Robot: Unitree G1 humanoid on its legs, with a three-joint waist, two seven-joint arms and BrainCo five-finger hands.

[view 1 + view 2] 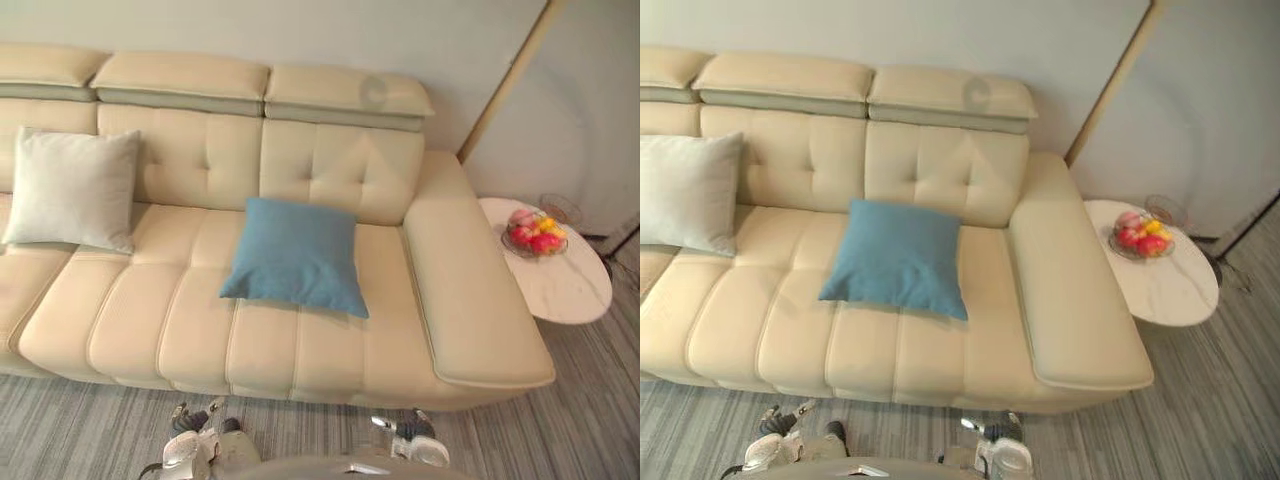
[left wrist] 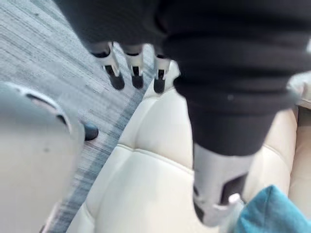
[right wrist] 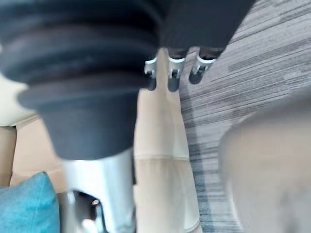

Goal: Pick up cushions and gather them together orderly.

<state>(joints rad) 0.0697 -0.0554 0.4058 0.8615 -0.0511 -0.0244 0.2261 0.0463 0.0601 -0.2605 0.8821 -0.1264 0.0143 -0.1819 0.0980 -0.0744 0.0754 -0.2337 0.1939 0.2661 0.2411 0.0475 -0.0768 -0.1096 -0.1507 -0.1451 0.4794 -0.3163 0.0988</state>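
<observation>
A blue cushion [image 1: 296, 255] leans on the cream sofa [image 1: 330, 340], on the seat right of the middle. A pale grey cushion [image 1: 72, 188] rests against the backrest at the far left, well apart from the blue one. My left hand [image 1: 192, 442] hangs low over the carpet in front of the sofa. Its fingers [image 2: 136, 68] are straight and hold nothing. My right hand [image 1: 412, 440] hangs likewise to the right, its fingers [image 3: 171, 73] relaxed and empty. A corner of the blue cushion [image 2: 272, 213] appears past each thumb, and both hands stay clear of it.
A round white side table [image 1: 565, 285] stands right of the sofa's arm [image 1: 470, 290]. On it is a wire bowl of fruit [image 1: 534, 232]. Grey striped carpet [image 1: 80, 430] runs along the sofa's front. A wall stands behind the sofa.
</observation>
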